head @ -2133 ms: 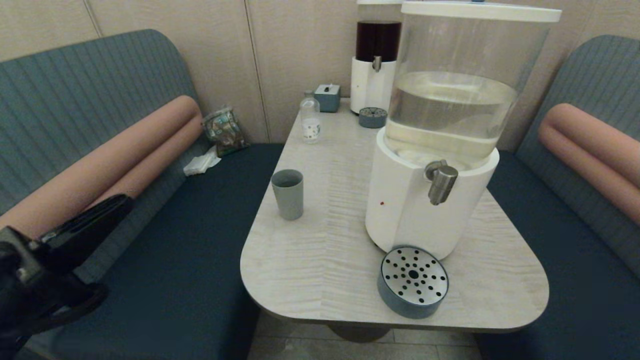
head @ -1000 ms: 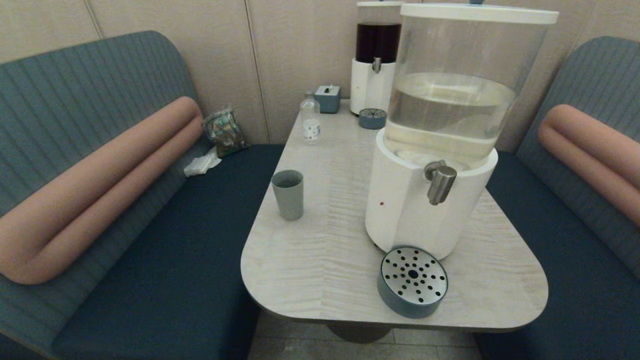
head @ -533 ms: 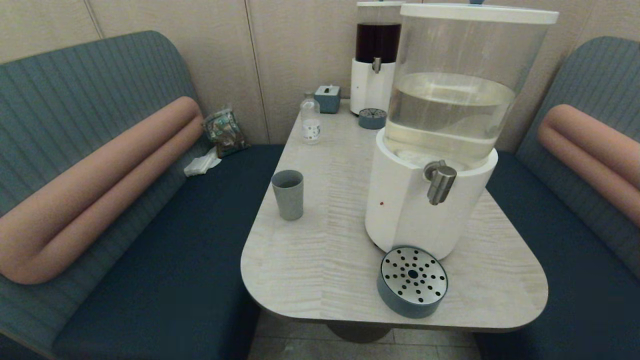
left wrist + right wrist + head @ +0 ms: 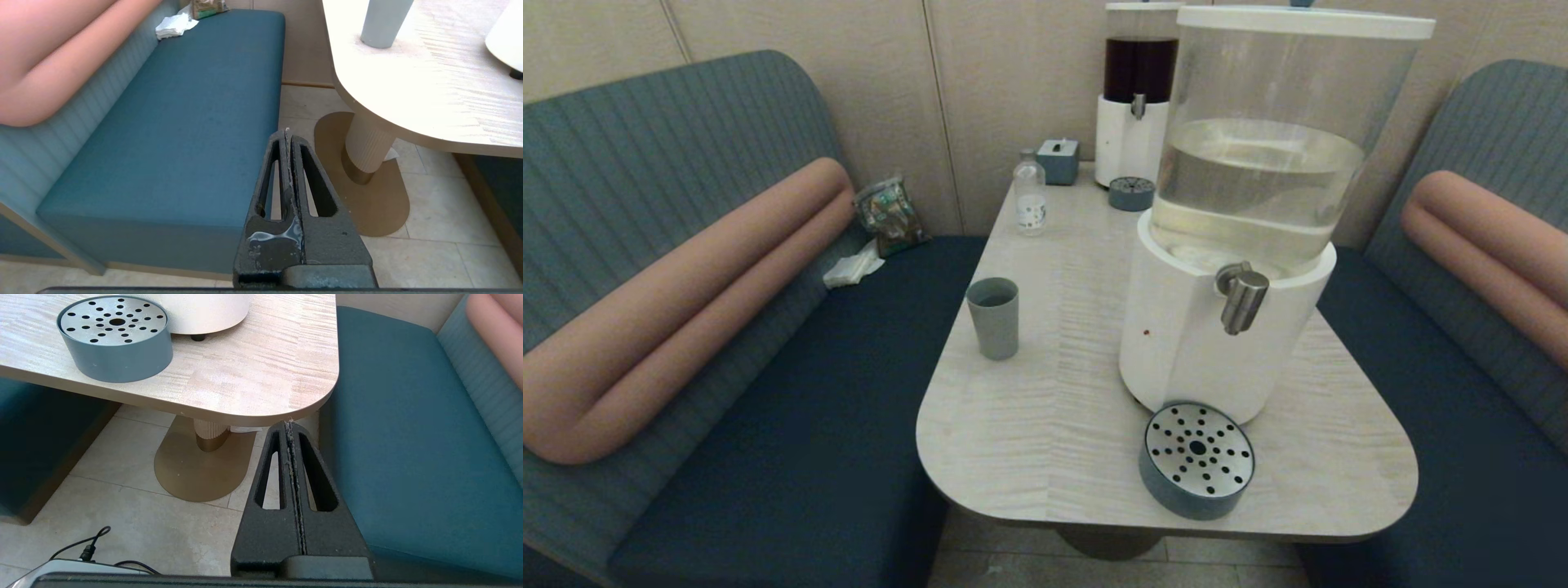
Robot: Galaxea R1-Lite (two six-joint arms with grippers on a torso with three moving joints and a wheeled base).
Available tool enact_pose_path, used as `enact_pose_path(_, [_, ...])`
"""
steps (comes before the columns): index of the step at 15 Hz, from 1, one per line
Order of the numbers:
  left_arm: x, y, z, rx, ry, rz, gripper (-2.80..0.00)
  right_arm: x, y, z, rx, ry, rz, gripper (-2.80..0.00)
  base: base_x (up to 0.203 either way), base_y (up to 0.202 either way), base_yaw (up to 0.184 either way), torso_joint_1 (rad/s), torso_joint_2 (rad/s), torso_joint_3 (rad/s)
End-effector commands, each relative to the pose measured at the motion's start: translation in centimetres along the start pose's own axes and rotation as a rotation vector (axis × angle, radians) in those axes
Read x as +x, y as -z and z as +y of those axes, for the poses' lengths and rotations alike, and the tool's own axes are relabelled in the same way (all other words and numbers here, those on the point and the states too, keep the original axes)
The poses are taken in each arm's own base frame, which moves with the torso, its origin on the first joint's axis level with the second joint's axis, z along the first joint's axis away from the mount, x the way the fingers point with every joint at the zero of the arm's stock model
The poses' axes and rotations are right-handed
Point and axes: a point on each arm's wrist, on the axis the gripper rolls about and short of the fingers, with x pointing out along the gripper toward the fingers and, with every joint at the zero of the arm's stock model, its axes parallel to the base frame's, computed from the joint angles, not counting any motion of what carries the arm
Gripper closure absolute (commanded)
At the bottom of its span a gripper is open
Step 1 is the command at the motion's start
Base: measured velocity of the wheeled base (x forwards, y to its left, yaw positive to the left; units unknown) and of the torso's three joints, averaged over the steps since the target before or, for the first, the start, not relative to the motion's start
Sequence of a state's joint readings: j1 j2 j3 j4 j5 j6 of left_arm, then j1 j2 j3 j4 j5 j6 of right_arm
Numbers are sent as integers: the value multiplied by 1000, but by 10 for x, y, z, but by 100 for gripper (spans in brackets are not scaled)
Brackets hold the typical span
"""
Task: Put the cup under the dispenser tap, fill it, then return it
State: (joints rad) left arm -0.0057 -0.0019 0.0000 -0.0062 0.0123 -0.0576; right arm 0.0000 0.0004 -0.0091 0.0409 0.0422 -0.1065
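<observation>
Both pincers (image 4: 287,136) (image 4: 290,426) closed, hidden from head view.

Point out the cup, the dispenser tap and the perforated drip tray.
cup (image 4: 993,318): head view, on the middle of its grey-green side wall.
dispenser tap (image 4: 1243,299): head view, on the brushed-steel spigot body.
drip tray (image 4: 1176,490): head view, on its blue-grey side wall below the perforated top.

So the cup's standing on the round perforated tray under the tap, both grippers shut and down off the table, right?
Not quite: the head view shows the cup on the bare table, left of the tray. The rest holds: left gripper and right gripper are shut, below the table.
</observation>
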Motion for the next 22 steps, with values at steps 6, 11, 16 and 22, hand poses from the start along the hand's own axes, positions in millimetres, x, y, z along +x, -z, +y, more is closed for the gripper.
enact_pose_path(6, [0, 0, 0, -1, 0, 2, 0, 0, 0, 0, -1, -1, -2, 0, 0, 0, 0, 0, 0, 0])
enact_pose_path(11, [0, 0, 0, 0, -1, 3, 0, 0, 0, 0, -1, -1, 0, 0, 0, 0, 0, 0, 0, 0])
enact_pose_path(16, [0, -10, -1, 5, 7, -99, 0, 0, 0, 0, -1, -1, -1, 0, 0, 0, 0, 0, 0, 0])
enact_pose_path(22, [0, 1, 0, 12, -3, 12, 0, 0, 0, 0, -1, -1, 0, 0, 0, 0, 0, 0, 0, 0])
